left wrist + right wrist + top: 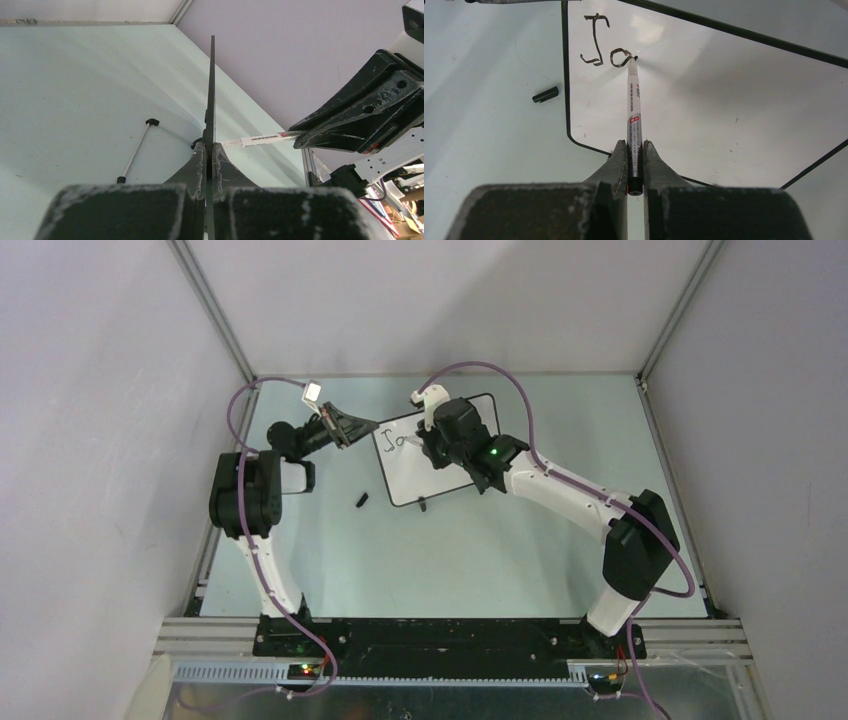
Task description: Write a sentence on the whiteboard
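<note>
Two letters (597, 45) on whiteboard (420, 480), pale green worktop (480, 560) under it, grey walls (450, 300) beyond, left hand (210, 150) clamping its edge, right hand (635, 145) clamping marker (633, 105)

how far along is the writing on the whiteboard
Done: the cap is off, lying beside the board, and "Jo" is written. In hand: the left tool clamps the board's edge while the right tool holds the marker with its tip at the "o". Left: all the remaining words.
</note>
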